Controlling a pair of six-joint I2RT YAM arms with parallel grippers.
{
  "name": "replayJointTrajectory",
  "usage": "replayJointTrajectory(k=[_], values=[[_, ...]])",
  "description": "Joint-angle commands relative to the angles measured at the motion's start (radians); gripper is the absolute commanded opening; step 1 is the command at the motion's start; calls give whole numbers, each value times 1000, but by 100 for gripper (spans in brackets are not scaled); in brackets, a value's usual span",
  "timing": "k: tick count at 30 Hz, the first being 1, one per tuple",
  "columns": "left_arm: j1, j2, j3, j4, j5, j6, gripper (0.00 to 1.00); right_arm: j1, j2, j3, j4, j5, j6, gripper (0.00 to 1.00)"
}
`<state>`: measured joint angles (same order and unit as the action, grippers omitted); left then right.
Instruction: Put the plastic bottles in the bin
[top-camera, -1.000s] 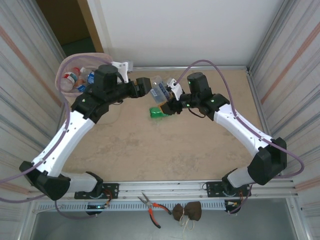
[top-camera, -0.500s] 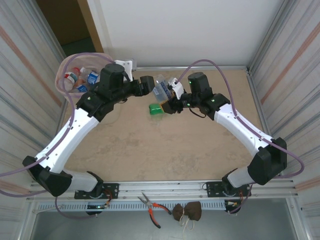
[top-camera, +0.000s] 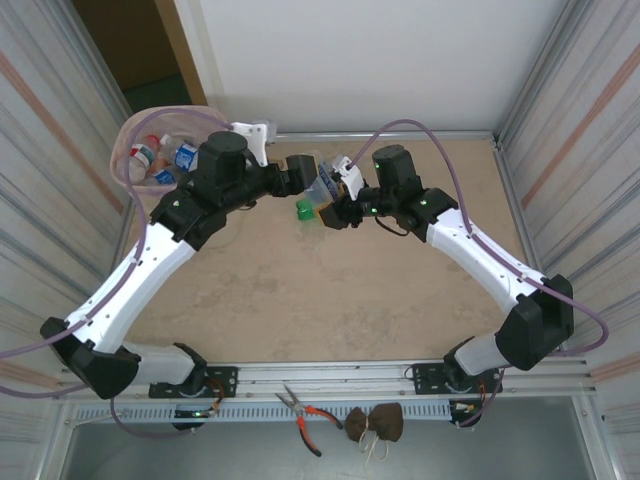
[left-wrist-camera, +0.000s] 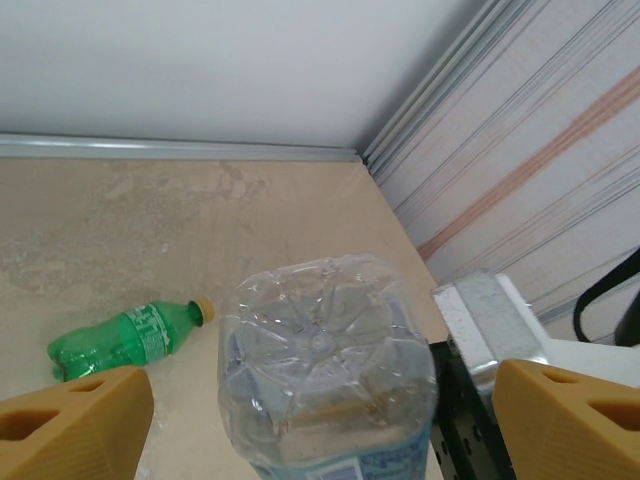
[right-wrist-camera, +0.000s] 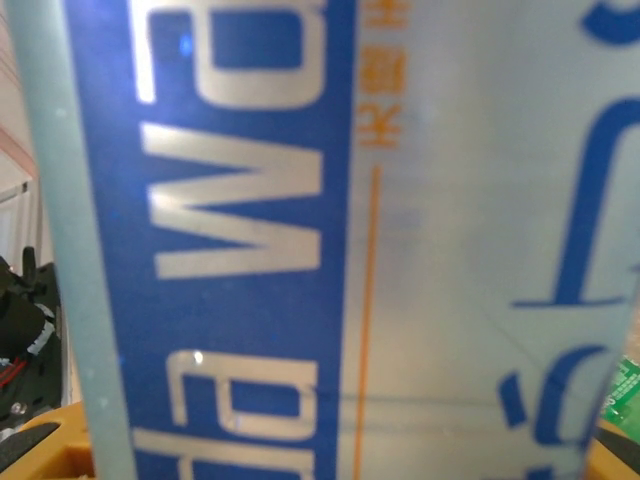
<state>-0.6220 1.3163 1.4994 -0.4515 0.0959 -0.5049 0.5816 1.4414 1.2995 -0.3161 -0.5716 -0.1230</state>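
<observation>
Left claw (top-camera: 303, 172), from your top camera, meets the right claw (top-camera: 338, 195) over the far middle of the desk (top-camera: 300, 300). A clear bottle (top-camera: 322, 187) with a blue label hangs between the two. Just beside them a green bottle (top-camera: 305, 210) lies on the desk. Your bin (top-camera: 128, 140) stands at the far left corner, apart from both claws, with several bottles (top-camera: 150, 158) lying in it.

From the left wrist you see that claw's orange fingers (left-wrist-camera: 75, 420) spread wide, one on each side of the clear bottle (left-wrist-camera: 325, 370), with a gap on either side, so it has hold of nothing. The green bottle (left-wrist-camera: 125, 342) lies on its side on the desk to the left, its yellow cap (left-wrist-camera: 203, 310) towards the clear one.

From the right wrist, the clear bottle's blue label (right-wrist-camera: 230, 250) sits right against the lens. Yellow fingers (right-wrist-camera: 40, 455) show at both lower corners with the bottle between them, and your right claw is closed on it.
</observation>
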Motion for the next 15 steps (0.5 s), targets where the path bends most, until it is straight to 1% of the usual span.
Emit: replayJointTrajectory(k=[1,6,8,13,15], values=[[-2,30,25,-21,35,-21,86,6,-27,43,30,-28,4,45],[-4,60,30,-23,90,-40,79,8,-41,40,42,-40,5,45],[-8,63,30,-20,100,-44,75,11,-47,40,49,-40,5,45],[-12,54,29,-18,96,-44,63,15,-55,39,55,-21,7,45],[-12,46,27,-16,84,-40,60,17,-62,40,55,-16,8,48]])
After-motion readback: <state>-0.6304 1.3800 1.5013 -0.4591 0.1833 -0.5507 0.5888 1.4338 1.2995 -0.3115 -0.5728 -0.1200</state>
